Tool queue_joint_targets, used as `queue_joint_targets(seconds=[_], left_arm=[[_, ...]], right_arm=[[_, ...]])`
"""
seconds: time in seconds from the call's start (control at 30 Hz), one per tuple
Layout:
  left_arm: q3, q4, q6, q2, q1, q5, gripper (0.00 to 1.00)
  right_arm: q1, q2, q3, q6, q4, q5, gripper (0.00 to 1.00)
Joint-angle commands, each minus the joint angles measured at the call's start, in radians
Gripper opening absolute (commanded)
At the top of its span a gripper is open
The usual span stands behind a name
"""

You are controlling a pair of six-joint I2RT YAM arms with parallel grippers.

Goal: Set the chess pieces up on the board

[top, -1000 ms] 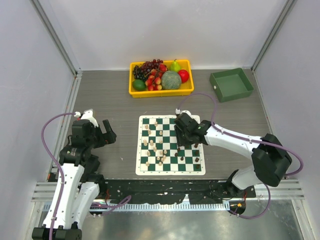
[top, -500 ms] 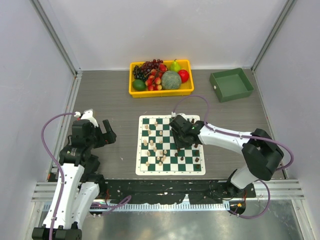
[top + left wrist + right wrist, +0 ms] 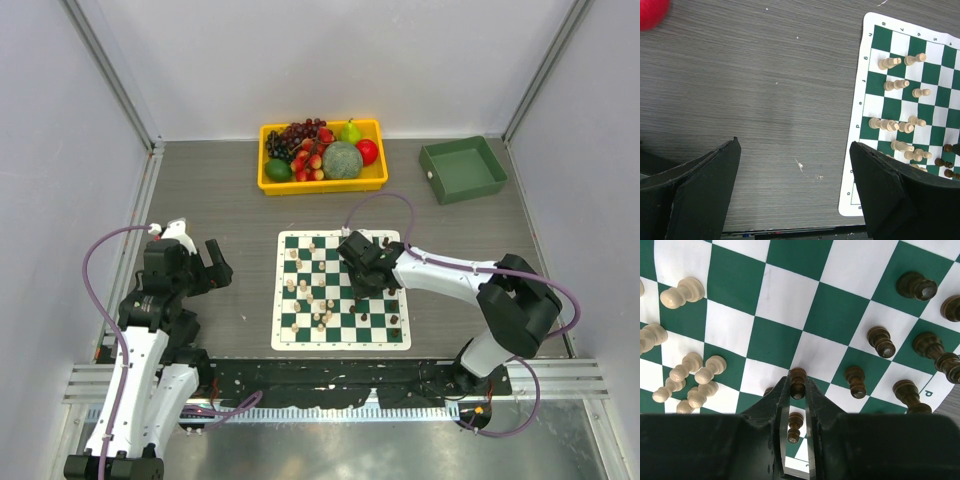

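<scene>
The green and white board (image 3: 340, 289) lies at the table's middle, with cream pieces (image 3: 305, 292) scattered on its left half and dark brown pieces (image 3: 394, 322) on its right. In the right wrist view my right gripper (image 3: 798, 385) is shut on a dark brown pawn (image 3: 798, 382) over the board (image 3: 790, 295). Another dark pawn (image 3: 794, 426) stands between the fingers lower down. Several dark pieces (image 3: 880, 341) stand to the right, cream pieces (image 3: 682, 292) to the left. My left gripper (image 3: 795, 187) is open and empty over bare table, left of the board (image 3: 860, 150).
A yellow tray (image 3: 322, 183) with fruit sits at the back middle. A green bin (image 3: 462, 168) stands at the back right. A red thing (image 3: 651, 11) shows at the left wrist view's top left corner.
My right gripper has moved down over the board's right half. The left arm has not moved.
</scene>
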Motion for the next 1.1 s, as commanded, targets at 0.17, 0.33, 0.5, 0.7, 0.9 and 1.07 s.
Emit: queue_joint_targets(seconds=[0.17,0.33,0.5,0.7,0.9,1.07], left_arm=[[0.017,0.01,-0.003,0.001,0.004,0.004,0.99],[0.019,0.01,-0.003,0.001,0.003,0.009,0.99],[0.017,0.01,-0.003,0.001,0.004,0.015,0.99],[0.016,0.014,-0.004,0.004,0.004,0.016,0.99],[0.016,0.011,-0.004,0.006,0.004,0.016,0.99],[0.017,0.011,-0.004,0.01,0.003,0.016,0.99]], right_arm=[[0.008,-0.095,0.031,0.012,-0.021,0.017,0.2],[0.008,-0.181,-0.001,0.035,-0.06,0.05,0.2],[0.008,-0.235,-0.072,0.059,-0.082,0.066,0.2],[0.008,-0.255,-0.127,0.075,-0.088,0.101,0.2],[0.008,-0.238,-0.12,0.073,-0.088,0.133,0.2],[0.008,-0.211,-0.121,0.073,-0.068,0.13,0.2]])
